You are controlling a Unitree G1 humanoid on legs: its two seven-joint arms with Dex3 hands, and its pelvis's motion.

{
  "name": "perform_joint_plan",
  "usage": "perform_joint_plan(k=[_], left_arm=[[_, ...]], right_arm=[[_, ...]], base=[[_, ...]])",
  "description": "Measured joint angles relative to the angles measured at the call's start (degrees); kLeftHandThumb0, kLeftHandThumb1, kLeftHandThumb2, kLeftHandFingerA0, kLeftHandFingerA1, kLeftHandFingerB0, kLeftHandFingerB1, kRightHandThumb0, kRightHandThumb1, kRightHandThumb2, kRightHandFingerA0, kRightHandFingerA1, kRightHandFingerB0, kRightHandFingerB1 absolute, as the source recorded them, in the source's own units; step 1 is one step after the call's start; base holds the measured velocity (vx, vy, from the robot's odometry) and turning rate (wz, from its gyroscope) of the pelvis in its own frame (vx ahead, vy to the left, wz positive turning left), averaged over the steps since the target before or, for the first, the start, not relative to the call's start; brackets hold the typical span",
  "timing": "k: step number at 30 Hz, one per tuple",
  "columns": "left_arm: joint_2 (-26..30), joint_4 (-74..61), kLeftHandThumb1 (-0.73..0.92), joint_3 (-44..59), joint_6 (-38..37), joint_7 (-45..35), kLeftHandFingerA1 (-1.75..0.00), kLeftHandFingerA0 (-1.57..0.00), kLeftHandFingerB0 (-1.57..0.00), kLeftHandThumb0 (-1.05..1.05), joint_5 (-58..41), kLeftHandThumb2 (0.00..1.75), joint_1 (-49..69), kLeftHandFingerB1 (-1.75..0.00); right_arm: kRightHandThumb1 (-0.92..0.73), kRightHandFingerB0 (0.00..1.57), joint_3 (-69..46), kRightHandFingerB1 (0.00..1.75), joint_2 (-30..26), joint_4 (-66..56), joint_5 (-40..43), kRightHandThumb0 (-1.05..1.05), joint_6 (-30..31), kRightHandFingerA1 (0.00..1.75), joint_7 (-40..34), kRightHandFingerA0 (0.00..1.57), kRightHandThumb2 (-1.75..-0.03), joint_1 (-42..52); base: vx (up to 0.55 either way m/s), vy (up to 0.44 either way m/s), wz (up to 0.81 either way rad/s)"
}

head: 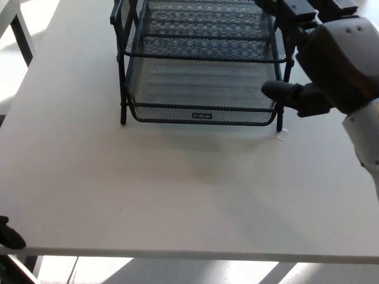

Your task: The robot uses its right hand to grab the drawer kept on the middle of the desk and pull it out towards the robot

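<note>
Fingers first: on my right hand (331, 65) one thick black digit (283, 92) pokes out leftward at the drawer's near right corner, the others reach up by the rack's right post, spread apart, and nothing sits between them, so the hand is empty and open, no grip yet.

Now left to right. Far down at the bottom left edge, a small black bit (10, 236) peeks in by the desk rim, too little to call, so I can't say whether that's my left hand or how its digits stand. The desk (177, 195) runs wide and bare in front of me, pale and flat, plenty of room to slide something my way.

Middle of the desk, towards the back: the black mesh rack (124, 71), and in its bottom level the drawer (201, 89), with its little label on the front lip. Drawer looks seated in the frame, front rim roughly level with the front legs, so I judge the pull hasn't begun.

Right of that, by the rack's front right leg, a tiny clear scrap (282, 135) lies on the desk. Above it, my right hand, close at the drawer's right front corner; whether the outstretched digit touches the mesh or hangs just off it, I can't tell.

Score so far, as I read it: the reach is about done, the grab isn't made, the pull is all to come. Left to do: close on the front rim, then draw it straight towards me
</note>
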Motion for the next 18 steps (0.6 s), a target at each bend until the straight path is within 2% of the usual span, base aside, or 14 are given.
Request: perform_joint_plan(k=[8, 9, 10, 11, 13, 14, 18], left_arm=[[0.0, 0.2, 0.55, 0.0, 0.0, -0.1, -0.88, -0.8, -0.81, -0.29, 0.3, 0.56, -0.8, -0.59], [0.0, 0.1, 0.55, 0.0, 0.0, -0.1, -0.89, -0.81, -0.82, -0.3, 0.3, 0.57, -0.9, -0.61], [0.0, 0.1, 0.56, -0.1, 0.0, -0.2, -0.9, -0.81, -0.81, -0.31, 0.4, 0.57, -0.9, -0.61], [0.0, 0.0, 0.55, -0.1, 0.0, -0.3, -0.91, -0.83, -0.82, -0.31, 0.4, 0.56, -0.9, -0.61], [0.0, 0.0, 0.55, -0.1, 0.0, -0.5, -0.91, -0.83, -0.82, -0.31, 0.4, 0.56, -1.2, -0.61], [0.0, 0.1, 0.55, -0.2, 0.0, -0.6, -0.9, -0.81, -0.82, -0.3, 0.4, 0.57, -1.4, -0.62], [0.0, 0.1, 0.54, -0.3, 0.0, -0.7, -0.91, -0.82, -0.82, -0.3, 0.4, 0.57, -2.0, -0.61]], right_arm=[[-0.61, 0.09, 5.2, 0.35, 5.3, 10.5, -4.9, -0.79, -2.0, 0.48, -2.6, 0.14, -0.6, -6.5], [-0.43, 0.09, 5.6, 0.43, 5.7, 11.6, -5.4, -0.71, -2.2, 0.5, -2.9, 0.2, -0.79, -7.0], [-0.59, 0.06, 5.9, 0.36, 6.0, 12.4, -6.0, -0.76, -2.3, 0.5, -3.3, 0.18, -0.59, -7.4], [-0.47, 0.04, 6.6, 0.31, 6.2, 13.9, -6.9, -0.8, -2.4, 0.56, -3.9, 0.18, -0.85, -8.2], [-0.47, 0.04, 7.6, 0.31, 6.6, 16.8, -8.1, -0.8, -2.4, 0.56, -5.0, 0.18, -0.85, -9.3], [-0.54, 0.06, 8.2, 0.34, 7.0, 19.3, -9.0, -0.72, -2.4, 0.5, -5.9, 0.21, -0.57, -10.2], [-0.52, 0.06, 9.4, 0.32, 8.3, 26.9, -10.7, -0.71, -2.6, 0.49, -8.7, 0.2, -0.57, -12.7]], base=[[0.0, 0.0, 0.0], [0.0, 0.0, 0.0], [0.0, 0.0, 0.0], [0.0, 0.0, 0.0], [0.0, 0.0, 0.0], [0.0, 0.0, 0.0], [0.0, 0.0, 0.0]])
